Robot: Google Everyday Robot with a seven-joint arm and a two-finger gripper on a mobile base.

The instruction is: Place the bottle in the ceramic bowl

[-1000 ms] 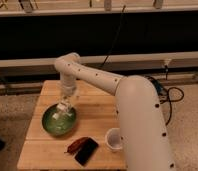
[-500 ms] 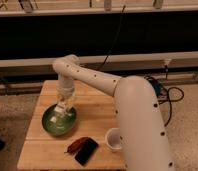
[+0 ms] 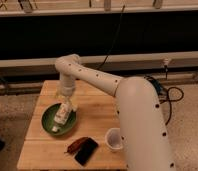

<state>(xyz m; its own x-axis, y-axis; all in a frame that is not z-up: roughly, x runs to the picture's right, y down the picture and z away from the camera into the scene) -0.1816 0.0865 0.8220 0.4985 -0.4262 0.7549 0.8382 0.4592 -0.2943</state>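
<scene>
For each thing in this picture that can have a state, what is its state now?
bottle: lying tilted inside the bowl
bowl: upright on the table, holds the bottle
gripper: above the bowl, at the bottle's upper end
cup: upright, mouth open
black phone: lying flat near the table's front edge
table: standing, carries all these things

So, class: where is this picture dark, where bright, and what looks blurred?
Camera view: soft all over; background wall dark, table and arm brightly lit; gripper above the bowl, bottle a pale blur in it; cup edges fuzzy.
</scene>
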